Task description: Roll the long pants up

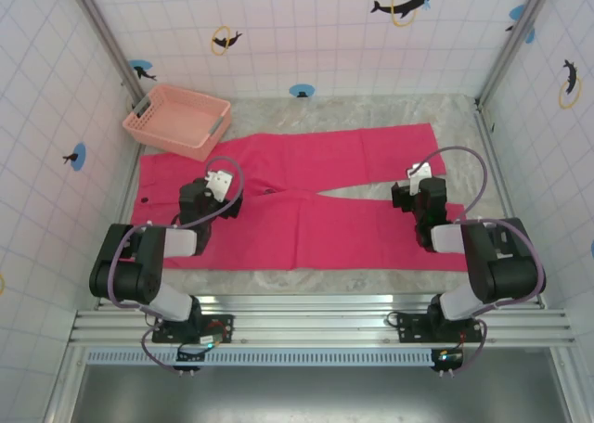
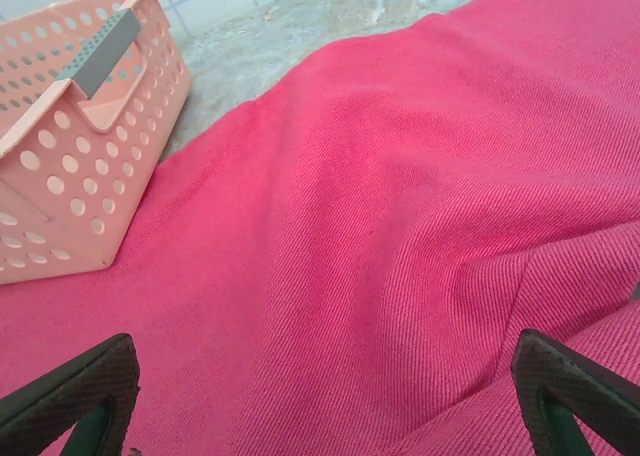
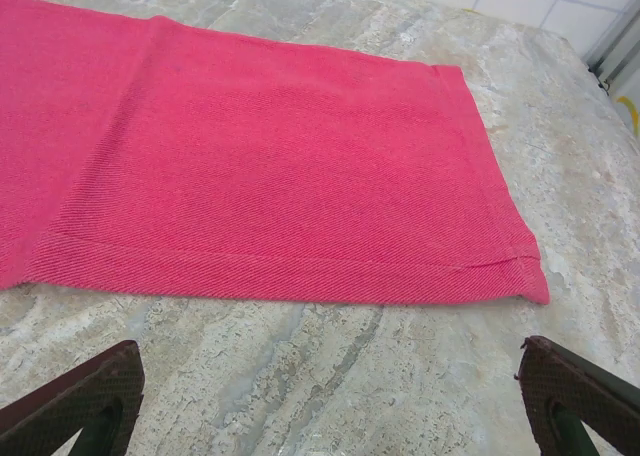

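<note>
The long pants lie spread flat across the marble table, waist at the left, two magenta legs reaching right with a narrow gap between them. My left gripper hovers open over the waist end; in the left wrist view magenta cloth lies below and its fingertips stand wide apart. My right gripper is open above the gap between the legs near their cuffs. In the right wrist view the far leg's hem lies just beyond bare table, with nothing between the fingertips.
A pale salmon-pink lattice basket stands at the back left, touching the waist corner of the pants; it appears as the basket in the left wrist view. Tiled walls close in the table on three sides.
</note>
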